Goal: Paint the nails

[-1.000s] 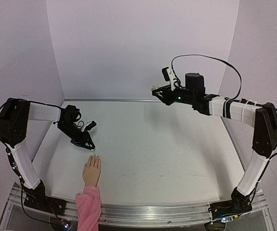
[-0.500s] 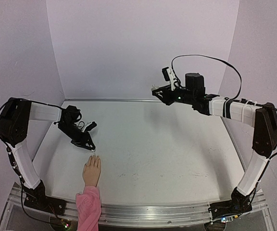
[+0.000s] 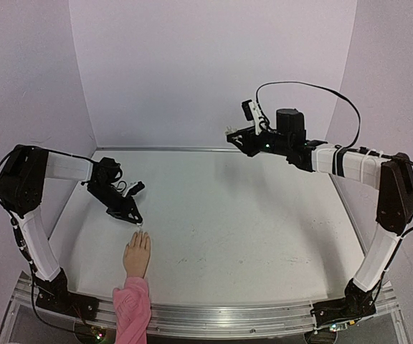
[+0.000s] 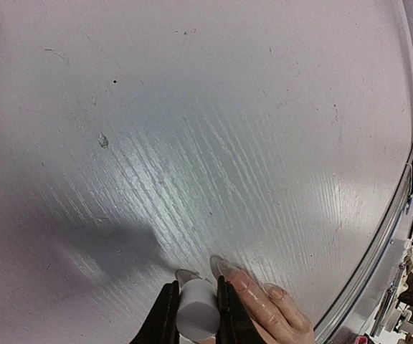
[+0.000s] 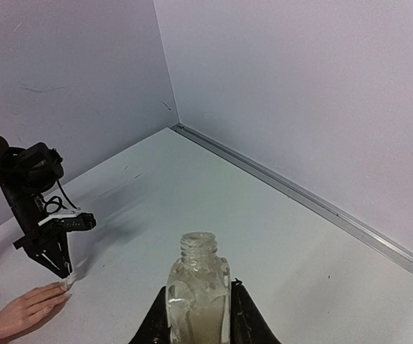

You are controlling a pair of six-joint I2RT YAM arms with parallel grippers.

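Nothing shifts vs a sec ago: left gripper [image 3: 136, 217] fingers stay clamped on brush cap [image 4: 197, 315], tip at the nails [image 4: 227, 268] of mannequin hand [image 3: 136, 256], front-left of desk [image 3: 249, 215]; prob mid-stroke. Right gripper [image 3: 236, 136] fingers clamped on open bottle [image 5: 197, 290], held aloft.

Colours: the mannequin hand [image 3: 137, 256] is reading flesh-toned, and the nails [image 4: 227, 268] are showing pale and glossy, almost the same tone as the skin. Behind its wrist the sleeve [image 3: 131, 308] is showing pink. At its fingertips the black left gripper [image 3: 136, 221] is pinching a white cap [image 4: 196, 315]. Under the hand the table [image 3: 249, 215] is showing white with faint grain streaks and dark specks. Far across from the hand the black right gripper [image 5: 198, 319] is clamping a clear bottle [image 5: 198, 279] with whitish contents. The left arm [image 3: 63, 168] and right arm [image 3: 350, 163] are alternating white and black. The walls [image 3: 192, 64] are reading pale lilac.
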